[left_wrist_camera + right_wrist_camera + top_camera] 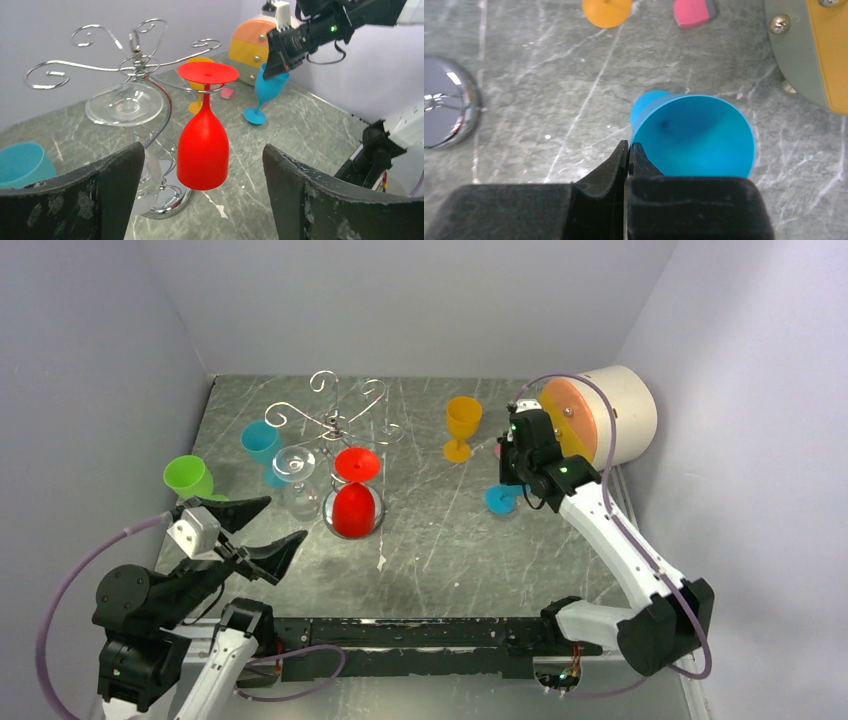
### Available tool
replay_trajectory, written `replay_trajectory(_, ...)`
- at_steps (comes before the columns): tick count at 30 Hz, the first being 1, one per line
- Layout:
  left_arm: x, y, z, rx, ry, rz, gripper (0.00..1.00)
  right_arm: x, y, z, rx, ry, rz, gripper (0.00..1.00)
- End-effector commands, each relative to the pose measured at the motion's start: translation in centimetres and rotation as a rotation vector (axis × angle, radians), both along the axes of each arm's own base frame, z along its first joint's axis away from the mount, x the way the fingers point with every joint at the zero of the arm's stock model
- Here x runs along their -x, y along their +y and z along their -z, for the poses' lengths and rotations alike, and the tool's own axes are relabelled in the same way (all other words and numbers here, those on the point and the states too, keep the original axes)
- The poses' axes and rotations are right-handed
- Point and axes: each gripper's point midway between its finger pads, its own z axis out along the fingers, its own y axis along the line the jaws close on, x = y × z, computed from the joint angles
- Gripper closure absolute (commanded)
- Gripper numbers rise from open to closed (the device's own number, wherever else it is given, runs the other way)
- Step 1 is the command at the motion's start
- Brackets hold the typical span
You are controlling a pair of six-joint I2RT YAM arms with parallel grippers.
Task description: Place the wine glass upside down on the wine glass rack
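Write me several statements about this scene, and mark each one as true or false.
The red glass hangs upside down on the wine glass rack. True.
The right gripper is open and holds nothing. False: it is shut on the rim of the blue glass.
The left gripper is open. True.
The yellow glass lies on its side. False: it stands upright on the table.
A clear glass hangs on the rack too. True.
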Motion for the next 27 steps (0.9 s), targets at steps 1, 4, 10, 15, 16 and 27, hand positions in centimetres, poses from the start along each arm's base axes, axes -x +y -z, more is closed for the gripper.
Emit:
replay_trajectory(1, 1.6, -1.7, -1.6, -0.093, -0.240, 0.140, 0.09, 1.5, 2.1, -4.4, -0.144, -0.078, -0.093, 1.00)
replay_trajectory(4, 1.7, -1.9, -2.0, -0.122, -0.325, 0.153, 0.05, 2.7, 3.1, -6.9, -0.231, -0.121, -0.144, 1.00)
replay_trajectory(10, 1.8, -2.3, -2.4, -0.229, -0.429, 0.186, 0.01, 7.1, 4.9, -15.3, -0.425, -0.257, -0.297, 1.00)
replay_trajectory(15, 3.8, -3.7, -3.2, -0.278, -0.526, 0.318, 0.01, 12.5, 6.9, -23.3, -0.620, -0.412, -0.529, 1.00)
replay_trajectory(16, 4.1, -3.9, -3.2, -0.287, -0.545, 0.340, 0.01, 13.7, 7.5, -24.4, -0.658, -0.430, -0.592, 1.00)
replay_trajectory(27, 6.5, -4.7, -3.0, -0.357, -0.620, 0.468, 0.11, 22.1, 11.6, -27.1, -0.978, -0.331, -1.134, 1.00)
